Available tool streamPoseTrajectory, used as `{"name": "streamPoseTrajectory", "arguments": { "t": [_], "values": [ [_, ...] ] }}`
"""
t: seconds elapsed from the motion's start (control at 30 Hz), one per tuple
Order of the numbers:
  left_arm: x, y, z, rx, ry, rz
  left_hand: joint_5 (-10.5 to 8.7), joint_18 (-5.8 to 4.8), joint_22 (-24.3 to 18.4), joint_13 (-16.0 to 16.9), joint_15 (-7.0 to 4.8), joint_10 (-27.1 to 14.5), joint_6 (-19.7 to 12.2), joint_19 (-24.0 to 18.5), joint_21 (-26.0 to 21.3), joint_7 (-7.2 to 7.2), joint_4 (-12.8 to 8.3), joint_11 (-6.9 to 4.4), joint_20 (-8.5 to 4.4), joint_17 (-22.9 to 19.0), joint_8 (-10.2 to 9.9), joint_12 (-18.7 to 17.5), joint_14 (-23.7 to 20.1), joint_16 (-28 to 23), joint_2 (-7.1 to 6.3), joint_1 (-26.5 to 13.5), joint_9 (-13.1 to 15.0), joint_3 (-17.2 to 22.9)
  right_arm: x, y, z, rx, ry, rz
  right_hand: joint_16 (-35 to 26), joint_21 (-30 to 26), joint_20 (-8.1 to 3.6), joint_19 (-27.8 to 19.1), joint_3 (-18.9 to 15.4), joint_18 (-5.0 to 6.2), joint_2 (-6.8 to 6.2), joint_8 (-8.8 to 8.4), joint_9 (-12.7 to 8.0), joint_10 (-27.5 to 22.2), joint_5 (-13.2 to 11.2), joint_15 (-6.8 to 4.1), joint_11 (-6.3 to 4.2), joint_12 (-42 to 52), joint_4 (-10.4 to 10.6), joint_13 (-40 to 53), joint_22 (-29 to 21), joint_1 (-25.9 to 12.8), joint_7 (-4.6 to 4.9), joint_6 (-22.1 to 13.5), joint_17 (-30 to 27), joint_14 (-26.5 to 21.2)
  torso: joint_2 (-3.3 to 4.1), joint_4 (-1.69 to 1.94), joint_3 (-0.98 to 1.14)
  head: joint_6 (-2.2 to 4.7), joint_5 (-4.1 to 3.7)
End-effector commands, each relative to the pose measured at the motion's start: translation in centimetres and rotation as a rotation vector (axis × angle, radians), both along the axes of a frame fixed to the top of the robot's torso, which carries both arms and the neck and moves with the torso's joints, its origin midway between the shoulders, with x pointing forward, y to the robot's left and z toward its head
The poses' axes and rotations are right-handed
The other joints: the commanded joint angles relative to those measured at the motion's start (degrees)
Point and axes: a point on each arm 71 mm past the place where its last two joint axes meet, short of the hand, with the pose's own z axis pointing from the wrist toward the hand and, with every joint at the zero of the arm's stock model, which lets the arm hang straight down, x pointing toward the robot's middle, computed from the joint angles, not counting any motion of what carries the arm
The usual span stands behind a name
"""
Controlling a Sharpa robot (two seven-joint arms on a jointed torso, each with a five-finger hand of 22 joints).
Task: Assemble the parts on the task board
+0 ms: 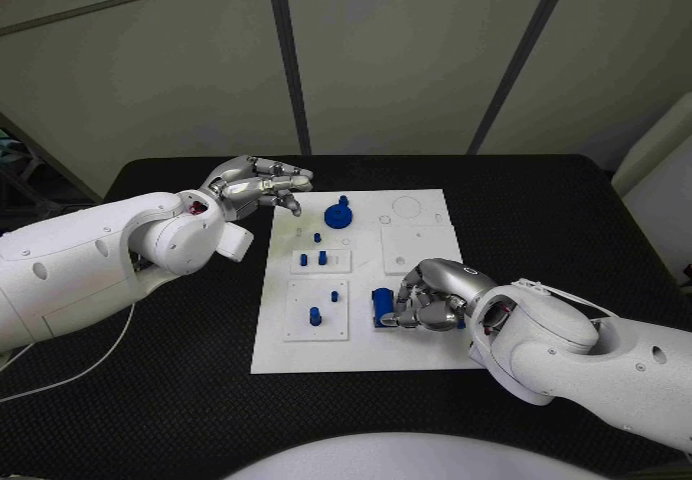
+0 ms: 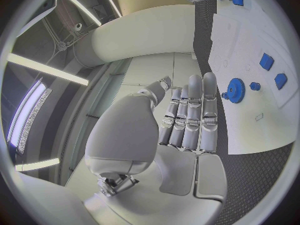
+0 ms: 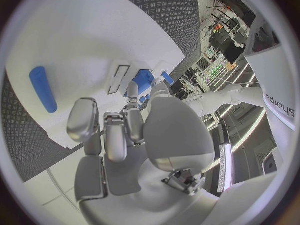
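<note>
The right hand (image 1: 423, 300) is down on the near right part of the task board (image 1: 418, 355), fingers curled about a blue part (image 1: 382, 302), though whether it truly grips it I cannot tell. The left hand (image 1: 264, 186) hovers near the board's far left corner, fingers pressed together, holding nothing, just beside the blue gear (image 1: 339, 214). Next likely calls for lifting that part cleanly and lining it over its seat

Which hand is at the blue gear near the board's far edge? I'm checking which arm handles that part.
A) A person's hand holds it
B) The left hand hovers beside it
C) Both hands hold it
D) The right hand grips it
B: the left hand hovers at the far left corner of the task board, fingers close to the blue gear with nothing in them, while the right hand is down at a blue cylinder near the board's near edge.
</note>
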Motion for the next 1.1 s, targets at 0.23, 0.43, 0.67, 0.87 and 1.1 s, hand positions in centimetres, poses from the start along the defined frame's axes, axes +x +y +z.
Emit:
{"name": "streamPoseTrajectory", "arguments": {
  "t": [0.23,0.43,0.67,0.87,1.1],
  "values": [
    [0.0,-0.1,0.0,-0.004,0.005,-0.013,-0.2,-0.14,-0.08,-0.03,0.38,-0.49,-0.29,0.47,-0.18,-0.08,0.18,-0.09,0.12,-0.07,0.31,0.4,-0.04,-0.3,0.16,-0.34,0.03,-0.31,0.1,-0.1,-0.2,-0.04,0.009,0.011,0.24,-0.41,-0.05,-0.19,-0.86,-0.32,-0.48,0.35,0.17,-0.14,-2.37,-0.28,-0.01,-0.52,-0.62,2.34,-0.31,1.9,0.07,-0.39,15.09,6.06,-0.06,-0.13,0.0,0.05,-0.05],
    [0.0,-0.2,0.0,-0.003,0.008,-0.017,-0.19,-0.14,-0.13,-0.02,0.39,-0.54,-0.32,0.49,-0.23,-0.08,0.22,-0.08,0.13,-0.1,0.34,0.44,-0.04,-0.3,0.24,-0.34,0.03,-0.32,0.2,-0.1,-0.4,-0.047,0.01,0.013,0.24,-0.48,-0.04,-0.22,-1.16,-0.31,-0.3,0.58,0.32,-0.11,-5.65,-0.28,-0.02,-0.5,-1.51,2.46,-0.3,4.07,0.04,-0.36,15.09,6.06,-0.07,-0.03,0.01,0.06,-0.13],
    [0.0,-0.1,0.0,-0.001,0.009,-0.015,-0.19,-0.14,-0.13,-0.02,0.39,-0.54,-0.32,0.49,-0.23,-0.08,0.22,-0.08,0.13,-0.1,0.34,0.44,-0.04,-0.3,0.24,-0.34,0.03,-0.32,0.2,-0.1,-0.1,-0.022,-0.012,0.018,0.24,-0.45,0.0,-0.18,-2.37,-0.33,-0.77,0.75,0.41,0.03,-6.65,-0.21,0.07,-0.25,-0.55,2.71,-0.2,2.98,0.15,-0.32,15.09,6.06,-0.05,-0.08,0.03,0.03,-0.04],
    [-0.1,0.0,0.0,0.0,0.011,-0.014,-0.19,-0.14,-0.13,-0.02,0.39,-0.54,-0.32,0.49,-0.23,-0.08,0.22,-0.08,0.13,-0.1,0.34,0.44,-0.04,-0.3,0.24,-0.34,0.03,-0.32,-0.2,-0.9,0.7,0.034,-0.058,0.01,0.22,-0.62,0.06,-0.29,-2.57,-0.28,-0.57,0.3,0.23,-0.08,-4.95,-0.13,0.18,-0.51,-0.16,2.6,-0.42,3.47,0.35,-1.05,15.07,6.05,-0.06,-0.16,0.1,0.11,0.02],
    [-0.1,0.2,-0.1,0.002,0.011,-0.009,-0.19,-0.13,-0.16,-0.02,0.39,-0.58,-0.35,0.5,-0.27,-0.08,0.22,-0.08,0.13,-0.12,0.36,0.47,-0.06,-0.3,0.27,-0.3,0.03,-0.32,-0.8,-4.1,1.7,0.085,-0.082,-0.043,-0.08,-1.18,0.7,-0.72,-2.77,-0.15,1.04,-3.74,-1.76,-0.41,-1.36,0.73,1.22,-1.27,0.13,2.23,-1.11,5.12,1.67,-2.96,14.56,5.94,-0.1,-0.25,0.09,0.31,-0.29]
  ]
}}
